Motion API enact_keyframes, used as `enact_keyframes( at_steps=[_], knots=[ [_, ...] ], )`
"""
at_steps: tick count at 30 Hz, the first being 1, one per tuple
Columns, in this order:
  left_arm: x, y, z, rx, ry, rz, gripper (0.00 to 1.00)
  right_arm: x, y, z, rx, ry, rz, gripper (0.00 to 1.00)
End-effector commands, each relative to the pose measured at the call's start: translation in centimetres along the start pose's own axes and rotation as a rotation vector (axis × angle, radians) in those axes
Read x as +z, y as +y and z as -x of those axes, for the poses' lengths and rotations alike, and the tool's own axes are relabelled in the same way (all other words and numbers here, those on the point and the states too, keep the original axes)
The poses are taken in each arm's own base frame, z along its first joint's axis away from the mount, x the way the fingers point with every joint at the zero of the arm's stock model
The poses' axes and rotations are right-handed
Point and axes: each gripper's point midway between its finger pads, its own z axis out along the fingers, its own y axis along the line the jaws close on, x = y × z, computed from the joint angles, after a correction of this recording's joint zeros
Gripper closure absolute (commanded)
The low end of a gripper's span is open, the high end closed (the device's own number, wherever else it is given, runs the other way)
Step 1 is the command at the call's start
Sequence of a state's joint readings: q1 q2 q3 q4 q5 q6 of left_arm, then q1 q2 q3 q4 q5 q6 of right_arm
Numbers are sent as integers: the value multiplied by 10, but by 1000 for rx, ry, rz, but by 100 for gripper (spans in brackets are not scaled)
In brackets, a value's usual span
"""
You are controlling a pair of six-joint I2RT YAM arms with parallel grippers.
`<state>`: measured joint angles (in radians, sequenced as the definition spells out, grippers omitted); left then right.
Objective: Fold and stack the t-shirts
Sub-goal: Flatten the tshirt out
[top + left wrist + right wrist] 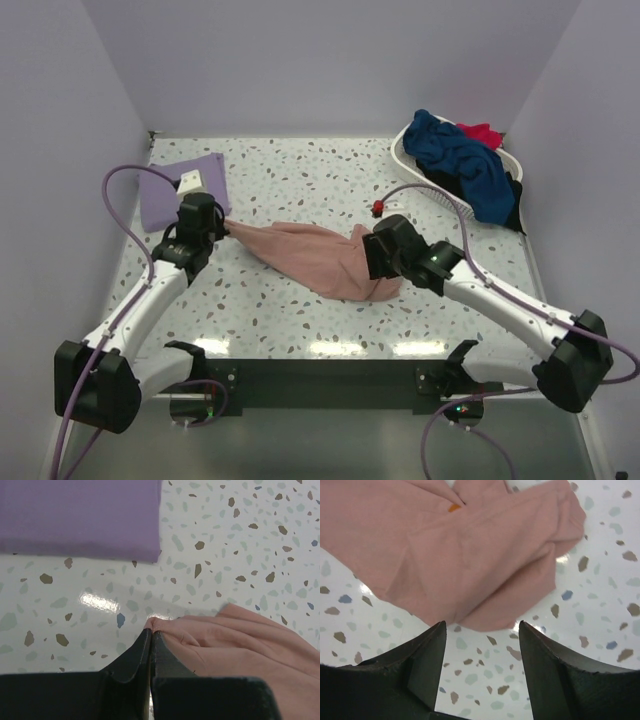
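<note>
I am pinching one end of the pink shirt point(320, 258) in my left gripper point(151, 632), with the fingers pressed together on a small fold of cloth low over the table point(300, 180). My right gripper point(482, 625) is hovering with its fingers spread apart and nothing between them. The shirt's other end is lying just beyond their tips. The shirt is lying bunched and wrinkled across the middle of the table, between my two arms. A folded lavender shirt point(180, 188) is resting flat at the far left, near my left gripper. A navy shirt point(460, 155), a red shirt point(482, 132) and a black shirt point(515, 195) are spilling from the basket point(405, 150) at the far right.

I am judging the pink shirt to be light, limp and thin, likely to sag, crumple and slide easily on the smooth table. I am expecting the best hold to be a pinch on a corner or hem at each end, so it can be pulled flat.
</note>
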<state>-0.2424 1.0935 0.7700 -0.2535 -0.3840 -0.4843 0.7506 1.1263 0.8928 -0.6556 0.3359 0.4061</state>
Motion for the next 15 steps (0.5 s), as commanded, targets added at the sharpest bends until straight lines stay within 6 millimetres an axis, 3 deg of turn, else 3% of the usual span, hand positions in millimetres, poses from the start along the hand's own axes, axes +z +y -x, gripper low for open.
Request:
enact_keyframes(
  at_steps=[1,8,11,15],
  knots=[
    [4,-1,0,8,-6,-18,100,16,39,45,0,-108,129,37],
    [6,0,-7,20,12,-17,100,47,76,64,-51,-91,222,41],
    [6,0,-8,20,14,-20,100,55,86,61,-54,-68,254,42],
    [6,-3,-7,19,17,-30,100,82,87,40,-75,10,222,44]
  ],
)
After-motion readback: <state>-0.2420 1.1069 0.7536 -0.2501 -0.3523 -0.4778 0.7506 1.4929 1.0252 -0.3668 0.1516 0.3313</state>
